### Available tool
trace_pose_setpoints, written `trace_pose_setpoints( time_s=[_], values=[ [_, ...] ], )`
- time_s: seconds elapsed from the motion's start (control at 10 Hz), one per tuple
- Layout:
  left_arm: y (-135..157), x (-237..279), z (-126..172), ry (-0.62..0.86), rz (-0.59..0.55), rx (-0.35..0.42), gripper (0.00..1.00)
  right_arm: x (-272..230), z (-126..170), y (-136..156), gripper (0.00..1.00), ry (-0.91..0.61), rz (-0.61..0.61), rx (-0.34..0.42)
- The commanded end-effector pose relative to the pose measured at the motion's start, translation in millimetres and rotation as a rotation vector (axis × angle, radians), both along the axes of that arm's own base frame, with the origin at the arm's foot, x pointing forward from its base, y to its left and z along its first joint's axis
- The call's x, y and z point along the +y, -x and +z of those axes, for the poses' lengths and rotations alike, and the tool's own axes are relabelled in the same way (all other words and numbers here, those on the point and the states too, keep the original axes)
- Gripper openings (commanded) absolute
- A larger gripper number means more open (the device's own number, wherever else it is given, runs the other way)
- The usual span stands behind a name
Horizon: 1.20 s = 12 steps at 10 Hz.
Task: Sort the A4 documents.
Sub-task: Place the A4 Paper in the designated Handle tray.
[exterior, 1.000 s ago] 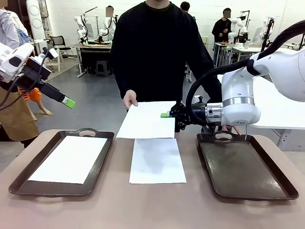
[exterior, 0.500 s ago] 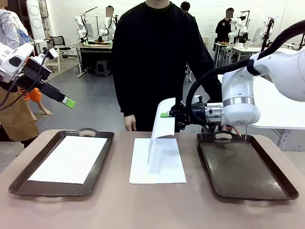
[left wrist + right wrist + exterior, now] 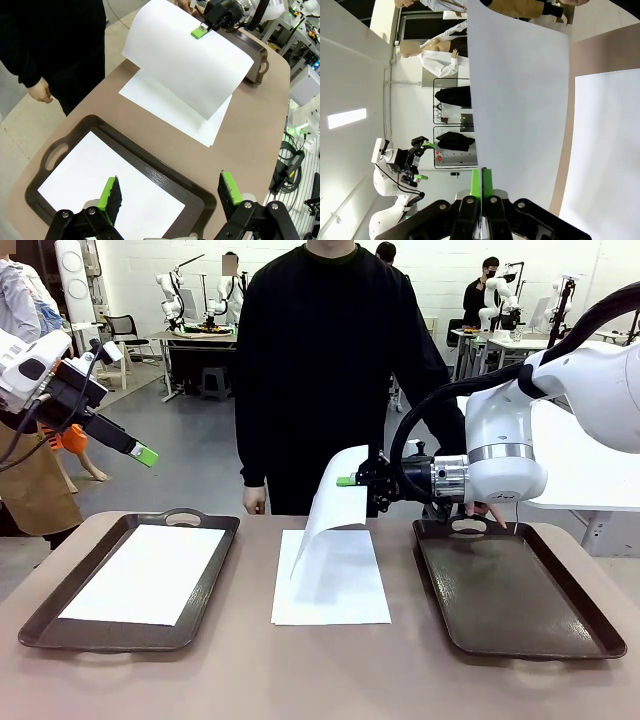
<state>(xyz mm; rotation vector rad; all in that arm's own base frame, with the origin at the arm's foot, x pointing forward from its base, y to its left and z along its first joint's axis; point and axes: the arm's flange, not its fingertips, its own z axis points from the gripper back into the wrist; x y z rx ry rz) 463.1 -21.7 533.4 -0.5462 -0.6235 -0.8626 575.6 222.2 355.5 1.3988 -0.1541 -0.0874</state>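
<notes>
Right pincer pinches one paper sheet tight. Person's hand has let go, so the sheet can probably go to the brown tray next.

At the right of the front view, the right arm is a glossy white rounded shell with a silver ring at its wrist. A thick black cable runs along it. The right gripper is black with green pads. At upper left, the left gripper looks alike. The left wrist view shows silver screws on its black links. The person wears a black long-sleeved top.
</notes>
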Motion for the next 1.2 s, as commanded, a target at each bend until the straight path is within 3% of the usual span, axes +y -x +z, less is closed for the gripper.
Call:
trace_pose_setpoints(
  time_s=[0.0, 0.5, 0.9, 1.1],
  values=[
    [0, 0, 0, -0.006, -0.003, -0.003, 1.00, 0, -1, 0, 0.00, 0.004, -0.007, 0.002],
    [0, 0, 0, -0.006, -0.003, -0.003, 1.00, 0, 0, 0, 0.01, 0.000, 0.000, 0.000],
    [0, 0, 0, -0.006, -0.003, -0.003, 1.00, -99, 66, 32, 0.01, -0.020, 0.155, -0.122],
    [0, 0, 0, -0.006, -0.003, -0.003, 1.00, -132, 75, 43, 0.01, 0.028, 0.203, -0.115]
  ],
)
